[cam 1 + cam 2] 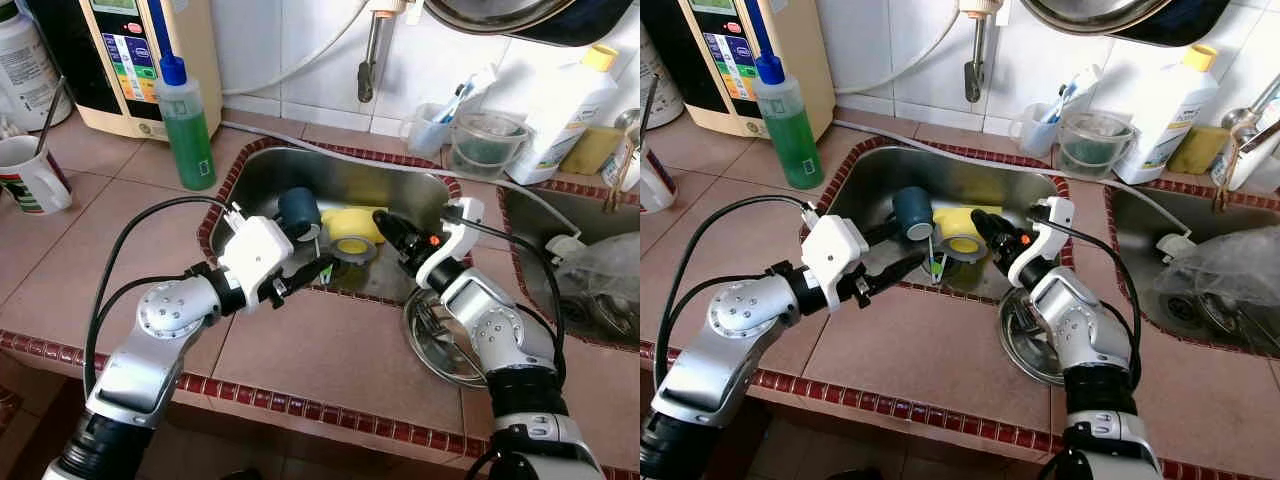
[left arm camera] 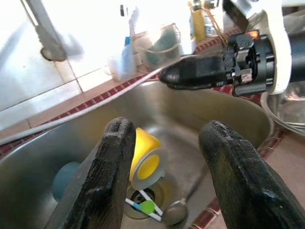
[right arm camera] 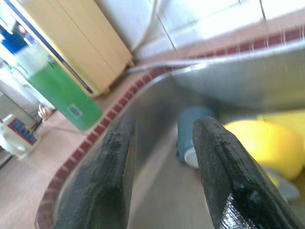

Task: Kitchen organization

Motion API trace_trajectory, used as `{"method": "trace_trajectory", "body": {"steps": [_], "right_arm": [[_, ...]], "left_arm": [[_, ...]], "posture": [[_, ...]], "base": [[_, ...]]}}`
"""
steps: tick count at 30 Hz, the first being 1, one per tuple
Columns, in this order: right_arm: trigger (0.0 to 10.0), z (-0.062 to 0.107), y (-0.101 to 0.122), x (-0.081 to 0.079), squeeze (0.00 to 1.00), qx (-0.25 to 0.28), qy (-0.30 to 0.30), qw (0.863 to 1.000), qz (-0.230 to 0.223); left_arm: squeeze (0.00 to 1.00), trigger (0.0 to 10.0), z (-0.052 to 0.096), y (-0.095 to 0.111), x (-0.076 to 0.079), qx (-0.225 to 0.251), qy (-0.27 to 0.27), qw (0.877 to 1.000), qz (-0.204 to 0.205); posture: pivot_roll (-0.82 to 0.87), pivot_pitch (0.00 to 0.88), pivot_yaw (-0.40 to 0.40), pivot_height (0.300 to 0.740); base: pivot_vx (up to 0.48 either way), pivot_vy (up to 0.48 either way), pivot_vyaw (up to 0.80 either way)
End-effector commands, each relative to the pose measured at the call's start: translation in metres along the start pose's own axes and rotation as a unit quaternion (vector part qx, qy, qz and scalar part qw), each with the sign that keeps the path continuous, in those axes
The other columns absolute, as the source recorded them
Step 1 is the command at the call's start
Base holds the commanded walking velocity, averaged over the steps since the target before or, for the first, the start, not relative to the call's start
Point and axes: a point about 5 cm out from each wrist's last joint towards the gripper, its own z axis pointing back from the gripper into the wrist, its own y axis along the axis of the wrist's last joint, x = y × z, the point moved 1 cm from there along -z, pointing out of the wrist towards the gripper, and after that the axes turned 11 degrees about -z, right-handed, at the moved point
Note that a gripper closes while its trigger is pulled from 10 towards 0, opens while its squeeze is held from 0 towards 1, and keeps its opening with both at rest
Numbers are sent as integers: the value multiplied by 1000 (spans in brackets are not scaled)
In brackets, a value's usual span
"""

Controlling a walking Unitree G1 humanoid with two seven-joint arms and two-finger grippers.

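Sink (image 1: pixel 255 165): we are looking down into a steel basin set in a tiled counter, and it is holding a yellow cup (image 1: pixel 352 226) lying on its side, a dark blue cup (image 1: pixel 298 210) just beside it, and a spoon (image 2: pixel 175 213) near the drain.
Left gripper (image 1: pixel 308 275): we are reaching it over the sink's near rim with its fingers (image 2: pixel 107 176) spread apart and gripping nothing; through them the yellow cup sits right in line.
Right gripper (image 1: pixel 387 228): we are hovering it over the basin close to the yellow cup, its fingers (image 3: pixel 112 167) parted and empty (the blue cup is showing between them).
Done so far: we are judging that little is finished, since both cups and the spoon are lying in the sink.
Left to do: we are expecting to lift out each item and put it away; a steel bowl (image 1: pixel 440 345) on the counter under the right arm may also need a place.
Nearby: a green soap bottle (image 1: pixel 186 125) is standing on the counter beside the sink.
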Motion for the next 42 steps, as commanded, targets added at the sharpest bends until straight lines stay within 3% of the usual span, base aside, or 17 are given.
{"method": "trace_trajectory", "body": {"steps": [1,8,12,13,14,15,21,22,28,42], "right_arm": [[10000,-2,11,-8,1000,27,9,999,30],[10000,0,15,-25,1000,84,13,988,126],[10000,2,13,-24,1000,97,-8,983,157],[10000,5,11,-23,1000,109,-22,974,197],[10000,5,11,-23,1000,109,-22,974,197],[10000,9,6,-23,0,112,-34,963,244],[10000,17,4,-22,0,142,-61,950,273],[10000,24,5,-23,0,167,-76,940,288],[10000,42,0,-24,0,194,-85,925,315],[10000,51,-6,-25,0,204,-112,907,351]], "left_arm": [[0,10000,-1,1,-8,4,25,1000,4],[0,10000,-4,-15,-30,-11,141,987,79],[0,10000,-3,-20,-31,-15,158,984,86],[0,10000,-2,-23,-32,-18,171,981,90],[0,10000,-2,-23,-32,-18,171,981,90],[0,10000,-1,-25,-33,-20,184,978,95],[0,10000,4,-34,-36,-28,216,968,122],[0,10000,11,-42,-38,-36,247,959,134],[0,10000,22,-54,-37,-44,296,944,142],[0,10000,18,-44,-31,-8,300,946,122]], "posture": [[104,76,-38,740],[92,19,-38,740],[89,0,-41,740],[85,0,-41,740],[85,0,-41,740],[80,0,-39,740],[75,0,-36,740],[65,0,-27,740],[56,0,-18,740],[38,0,-13,740]], "base": [[0,0,0],[0,0,0],[0,0,0],[0,0,0],[0,0,0],[0,0,0],[0,0,0],[0,0,0],[0,0,0],[0,-104,0]]}}
